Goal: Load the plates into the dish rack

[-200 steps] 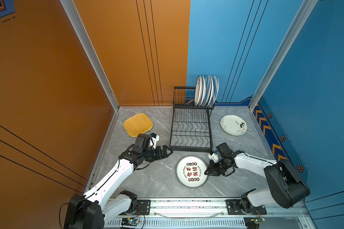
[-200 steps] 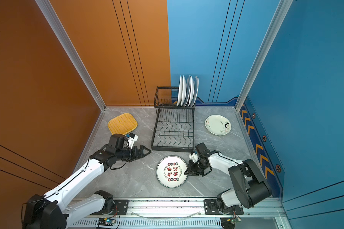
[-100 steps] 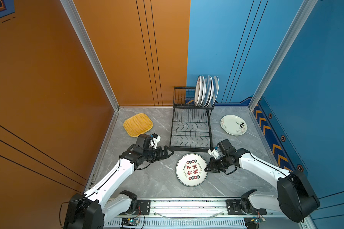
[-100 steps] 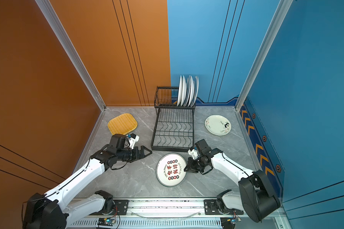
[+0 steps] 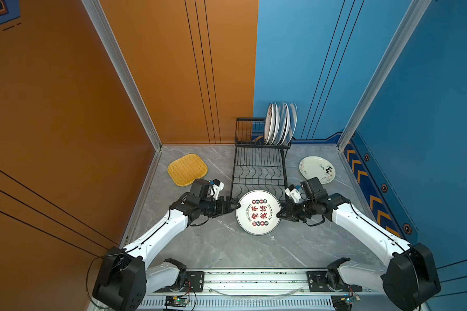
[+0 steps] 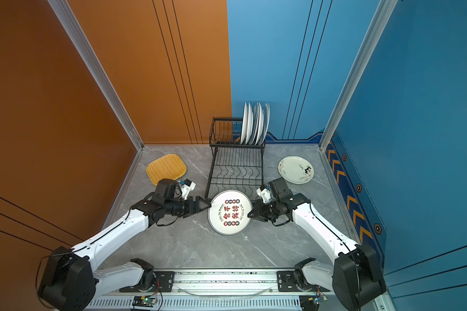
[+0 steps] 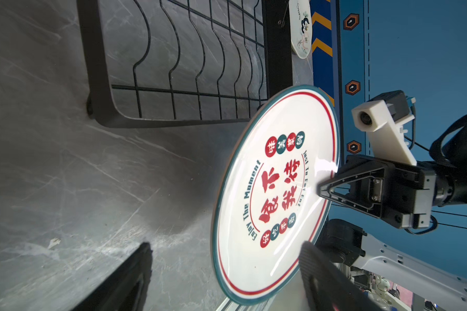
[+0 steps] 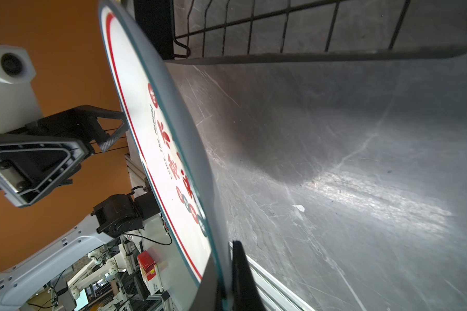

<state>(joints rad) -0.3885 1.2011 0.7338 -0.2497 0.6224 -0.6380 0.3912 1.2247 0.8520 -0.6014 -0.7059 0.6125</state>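
My R gripper (image 5: 280, 215) clamps red-character plate (image 5: 258, 212) at its right rim; L gripper (image 5: 237, 206) gapes wide around left rim.

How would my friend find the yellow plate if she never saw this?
Start at the black wire dish rack at the back of the grey table. Left of it lies the yellow woven plate, flat. It alone is squarish; the other plates are round.
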